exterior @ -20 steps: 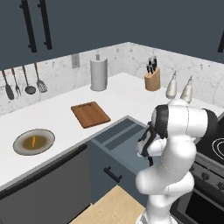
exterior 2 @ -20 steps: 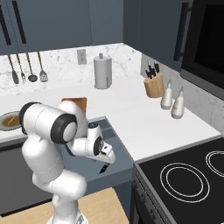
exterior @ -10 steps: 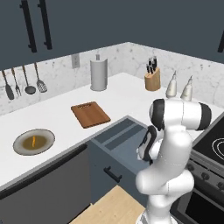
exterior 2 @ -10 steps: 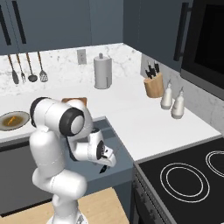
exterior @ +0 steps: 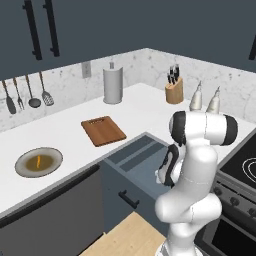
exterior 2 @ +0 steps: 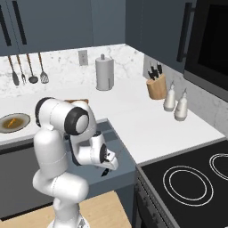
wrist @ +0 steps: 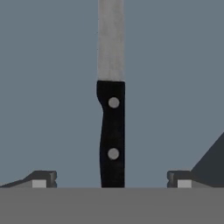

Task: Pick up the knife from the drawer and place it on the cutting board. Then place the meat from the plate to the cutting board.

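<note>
Knife (wrist: 112,131), black handle with two rivets and grey blade, lying flat on the floor of the pulled-out drawer (exterior: 134,156), directly between the spread, empty fingers of the gripper (wrist: 112,178); cutting board (exterior: 103,130) on the counter (exterior: 65,131), plate (exterior: 38,162) with meat (exterior: 38,161) nearby.

A paper-towel roll (exterior: 113,85) stood upright on the white worktop (exterior: 60,134) against the marble backsplash, below a wall socket (exterior: 86,69). To its left four utensils (exterior: 27,95) hung on the wall; to its right a knife block (exterior: 174,92) stood in the corner, with two pale bottles (exterior 2: 174,103) close together farther along. A black stove (exterior 2: 191,182) with ring burners adjoined the worktop's end, and dark cupboards (exterior: 40,30) with long black handles hung above.
</note>
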Available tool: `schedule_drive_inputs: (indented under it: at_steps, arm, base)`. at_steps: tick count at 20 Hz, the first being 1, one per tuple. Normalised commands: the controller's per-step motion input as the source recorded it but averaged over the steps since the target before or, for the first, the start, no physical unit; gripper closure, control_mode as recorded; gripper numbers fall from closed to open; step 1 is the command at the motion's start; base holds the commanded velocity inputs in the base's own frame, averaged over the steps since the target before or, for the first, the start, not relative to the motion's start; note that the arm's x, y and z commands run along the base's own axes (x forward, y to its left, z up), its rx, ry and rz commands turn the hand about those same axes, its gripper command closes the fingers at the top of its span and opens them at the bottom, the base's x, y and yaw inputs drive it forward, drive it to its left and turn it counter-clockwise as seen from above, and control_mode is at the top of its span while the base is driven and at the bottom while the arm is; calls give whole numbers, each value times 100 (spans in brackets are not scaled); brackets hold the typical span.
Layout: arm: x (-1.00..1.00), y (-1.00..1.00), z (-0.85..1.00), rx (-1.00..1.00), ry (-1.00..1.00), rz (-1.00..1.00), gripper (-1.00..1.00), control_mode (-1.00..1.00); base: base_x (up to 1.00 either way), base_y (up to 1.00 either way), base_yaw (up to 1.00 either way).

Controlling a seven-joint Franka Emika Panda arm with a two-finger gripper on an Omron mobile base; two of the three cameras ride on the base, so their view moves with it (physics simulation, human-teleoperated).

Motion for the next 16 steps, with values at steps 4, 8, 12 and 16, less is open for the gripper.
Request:
schedule_drive_inputs:
  at_steps: [4,8,12,16]
  arm:
    - [3,0,-11,0,-1,1,-100,-100]
    - [1,0,-14,0,-2,2,-100,-100]
    - [1,0,-16,0,-4,2,-100,-100]
    - [0,0,-22,0,-5,2,-100,-100]
  base:
    - [0,0,0]
    - [0,0,0]
    - [0,0,0]
    - [0,0,0]
